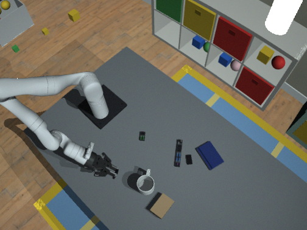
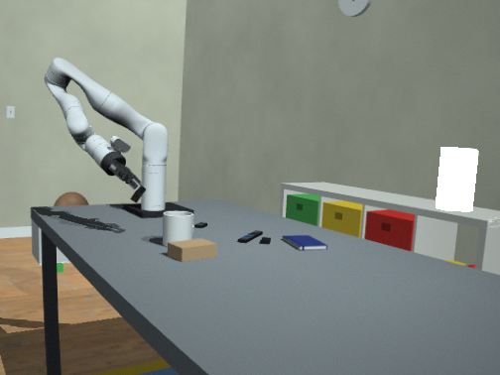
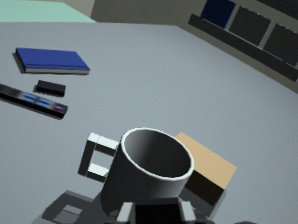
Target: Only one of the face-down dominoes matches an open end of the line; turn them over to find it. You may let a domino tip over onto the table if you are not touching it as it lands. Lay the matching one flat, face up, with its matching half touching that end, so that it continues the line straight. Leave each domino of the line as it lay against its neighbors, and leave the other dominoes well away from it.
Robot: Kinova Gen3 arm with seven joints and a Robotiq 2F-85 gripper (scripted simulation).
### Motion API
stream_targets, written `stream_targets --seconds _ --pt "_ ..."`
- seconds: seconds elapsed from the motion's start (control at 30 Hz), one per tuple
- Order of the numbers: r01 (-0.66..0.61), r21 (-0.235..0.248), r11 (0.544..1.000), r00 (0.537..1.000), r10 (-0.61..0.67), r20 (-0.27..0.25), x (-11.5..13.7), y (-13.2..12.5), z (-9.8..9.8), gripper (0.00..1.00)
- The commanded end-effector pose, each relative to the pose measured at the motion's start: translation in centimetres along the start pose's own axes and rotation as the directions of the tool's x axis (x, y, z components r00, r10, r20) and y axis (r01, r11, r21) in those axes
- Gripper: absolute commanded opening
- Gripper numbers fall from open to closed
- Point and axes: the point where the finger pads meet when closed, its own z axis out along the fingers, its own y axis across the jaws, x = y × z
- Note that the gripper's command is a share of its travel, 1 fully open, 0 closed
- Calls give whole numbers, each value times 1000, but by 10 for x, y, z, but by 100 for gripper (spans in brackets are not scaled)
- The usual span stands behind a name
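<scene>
The line of dominoes lies face up, with blue pips and a purple pip at its near end. A plain black face-down domino lies beside that end. A face-up domino with green pips lies apart, toward the arm's base. My gripper is shut on a dark domino, raised above the table and tilted, short of the mug. The held domino's face cannot be read.
A white mug stands in front of the gripper. A tan block lies beyond it. A blue book lies past the face-down domino.
</scene>
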Motion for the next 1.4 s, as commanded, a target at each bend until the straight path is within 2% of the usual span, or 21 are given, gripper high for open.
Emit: stream_targets --seconds 0.0,0.2,0.43,0.5,0.7,0.9,1.37 --pt "-113 -119 986 993 107 -56 -9 -2 -3 29" --pt "-282 -220 934 956 253 -151 -10 -1 -4 29" --pt "-434 -296 851 895 370 -249 -12 -1 -5 29" --pt "-434 -296 851 895 370 -249 -12 -1 -5 29" --pt "-516 -329 791 850 427 -308 -12 0 -5 29" --pt "-556 -344 757 825 453 -337 -13 0 -6 29" --pt "-568 -349 745 817 461 -345 -14 0 -6 29"
